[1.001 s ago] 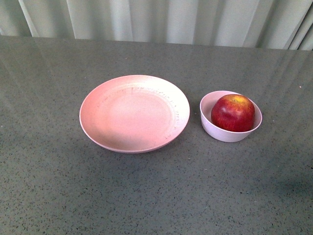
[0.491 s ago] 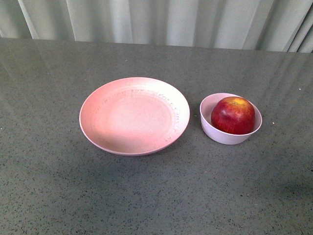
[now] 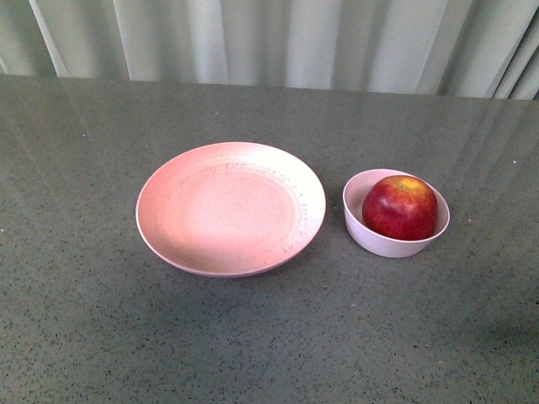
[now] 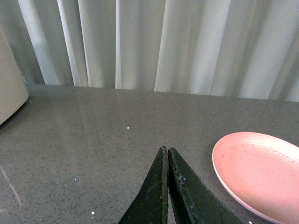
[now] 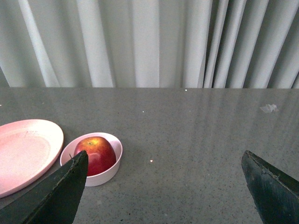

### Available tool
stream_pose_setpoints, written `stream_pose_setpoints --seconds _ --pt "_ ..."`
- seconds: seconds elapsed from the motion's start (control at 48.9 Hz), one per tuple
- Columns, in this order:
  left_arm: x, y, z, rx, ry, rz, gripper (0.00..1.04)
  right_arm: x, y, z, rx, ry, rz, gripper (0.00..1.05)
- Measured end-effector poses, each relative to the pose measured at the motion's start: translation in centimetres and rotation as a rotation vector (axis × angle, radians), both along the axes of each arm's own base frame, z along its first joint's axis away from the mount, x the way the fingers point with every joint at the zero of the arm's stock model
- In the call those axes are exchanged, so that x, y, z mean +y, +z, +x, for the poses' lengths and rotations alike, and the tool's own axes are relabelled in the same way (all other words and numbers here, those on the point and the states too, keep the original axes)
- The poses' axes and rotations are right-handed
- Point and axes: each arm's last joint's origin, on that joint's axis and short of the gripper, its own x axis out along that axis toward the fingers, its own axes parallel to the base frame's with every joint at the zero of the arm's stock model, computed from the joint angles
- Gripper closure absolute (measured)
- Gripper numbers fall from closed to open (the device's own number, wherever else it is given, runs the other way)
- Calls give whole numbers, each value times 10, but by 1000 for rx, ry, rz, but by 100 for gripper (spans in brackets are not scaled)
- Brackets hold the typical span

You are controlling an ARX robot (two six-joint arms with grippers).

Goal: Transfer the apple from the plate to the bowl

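Note:
The dark red apple [image 3: 401, 207] with a yellowish top sits inside the small pale pink bowl [image 3: 370, 237], right of the wide salmon-pink plate [image 3: 229, 207], which holds nothing. Neither arm shows in the front view. In the right wrist view my right gripper [image 5: 164, 156] stands open, well back from the bowl [image 5: 106, 173] and apple [image 5: 96, 153], which lie just beyond one fingertip, beside the plate [image 5: 25, 151]. In the left wrist view my left gripper [image 4: 165, 150] is shut with nothing in it, above bare table, with the plate [image 4: 261, 172] off to one side.
The grey speckled table [image 3: 269, 337] runs back to a pale pleated curtain [image 3: 278, 42]. A beige object [image 4: 9, 88] stands at the table's edge in the left wrist view. A small pale scrap [image 5: 269, 108] lies far off on the table in the right wrist view.
The plate, bowl and apple sit slightly lower in the front view than a second ago, as the camera view shifted. The apple stays in the bowl.

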Motion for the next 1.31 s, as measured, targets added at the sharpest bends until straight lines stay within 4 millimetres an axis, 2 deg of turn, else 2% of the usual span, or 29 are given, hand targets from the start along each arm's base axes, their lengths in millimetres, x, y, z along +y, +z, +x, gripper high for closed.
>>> stream_pose_setpoints --seconds 0.634,0.818,1.247,1.308 --pt "0 0 -16 -4 0 0 103 0 0 0 0 0 0 9" --pt "0 -3 -27 10 0 0 103 0 0 0 0 0 0 9" --pt "0 -4 -27 13 1 0 103 0 0 0 0 0 0 9" --pt "0 -4 -27 13 2 0 97 0 0 0 0 0 0 9"
